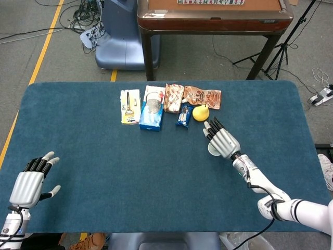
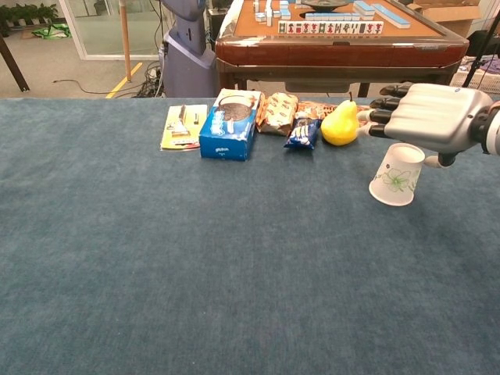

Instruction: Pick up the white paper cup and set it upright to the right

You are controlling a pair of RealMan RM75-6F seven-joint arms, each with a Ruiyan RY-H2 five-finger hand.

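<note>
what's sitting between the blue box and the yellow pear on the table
A brown snack packet and a small dark blue packet lie between the blue box and the pear, clearest in the chest view.

A brown mahjong table (image 1: 210, 15) stands on the grey floor (image 1: 41, 57) just behind the blue carpeted surface (image 1: 104, 156). Left of it are tangled cables (image 1: 78, 18) and a yellow floor line (image 1: 44, 44).

No print seems legible, even on the blue box (image 2: 227, 129).
</note>
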